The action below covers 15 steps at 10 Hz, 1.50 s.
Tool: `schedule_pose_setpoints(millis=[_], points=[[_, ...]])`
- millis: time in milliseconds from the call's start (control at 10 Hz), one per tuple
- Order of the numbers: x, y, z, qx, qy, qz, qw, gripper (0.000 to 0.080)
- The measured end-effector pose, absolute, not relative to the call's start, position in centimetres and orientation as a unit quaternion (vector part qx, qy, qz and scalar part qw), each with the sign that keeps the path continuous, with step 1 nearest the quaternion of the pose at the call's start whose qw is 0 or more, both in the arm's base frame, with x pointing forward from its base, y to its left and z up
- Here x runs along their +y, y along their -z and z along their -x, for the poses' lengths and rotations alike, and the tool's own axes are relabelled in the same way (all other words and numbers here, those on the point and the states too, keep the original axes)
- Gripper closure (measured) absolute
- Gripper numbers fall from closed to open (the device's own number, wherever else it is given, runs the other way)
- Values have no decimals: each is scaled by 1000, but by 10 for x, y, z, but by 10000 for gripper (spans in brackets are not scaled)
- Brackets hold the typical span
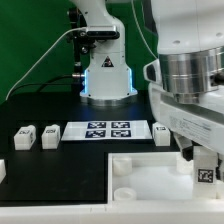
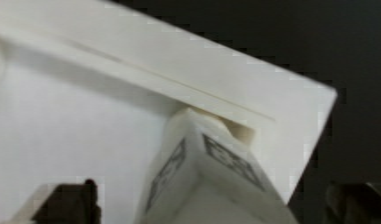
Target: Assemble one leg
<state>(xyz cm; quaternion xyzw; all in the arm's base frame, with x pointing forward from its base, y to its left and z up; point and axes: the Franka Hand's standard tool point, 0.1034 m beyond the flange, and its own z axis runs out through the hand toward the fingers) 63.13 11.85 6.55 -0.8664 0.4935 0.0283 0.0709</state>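
Note:
One leg (image 2: pixel 208 170), a small white block with a black-and-white tag, stands between my gripper's (image 2: pixel 210 200) fingers. Its far end meets a raised corner of the large white tray-like piece (image 2: pixel 80 110). A strip of the tray shows between one finger (image 2: pixel 66 202) and the leg, so the jaws stand open around it. In the exterior view my gripper (image 1: pixel 205 165) hangs over the tray (image 1: pixel 140 185) at the right, with the leg (image 1: pixel 205 172) under it. Three more legs (image 1: pixel 23 138), (image 1: pixel 49 137), (image 1: pixel 160 133) lie on the black table.
The marker board (image 1: pixel 105 130) lies flat between the loose legs. Another white block (image 1: pixel 2 170) sits at the exterior view's left edge. The robot base (image 1: pixel 105 75) stands behind, with cables beside it.

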Motion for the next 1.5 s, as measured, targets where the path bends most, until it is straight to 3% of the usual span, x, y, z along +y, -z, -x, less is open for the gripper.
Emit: schedule_pose_setpoints(millis=[300, 600, 800, 900, 1000, 1100, 1200, 1500], points=[[115, -64, -631, 371, -12, 926, 73, 150], [125, -65, -629, 155, 8, 987, 38, 150], [119, -64, -630, 117, 10, 992, 36, 150], [120, -64, -630, 117, 10, 992, 36, 286], [121, -64, -630, 170, 7, 985, 39, 286], [122, -64, -630, 228, 4, 973, 42, 426], [122, -64, -630, 267, 3, 963, 42, 508], [117, -65, -632, 381, -7, 923, 45, 507]])
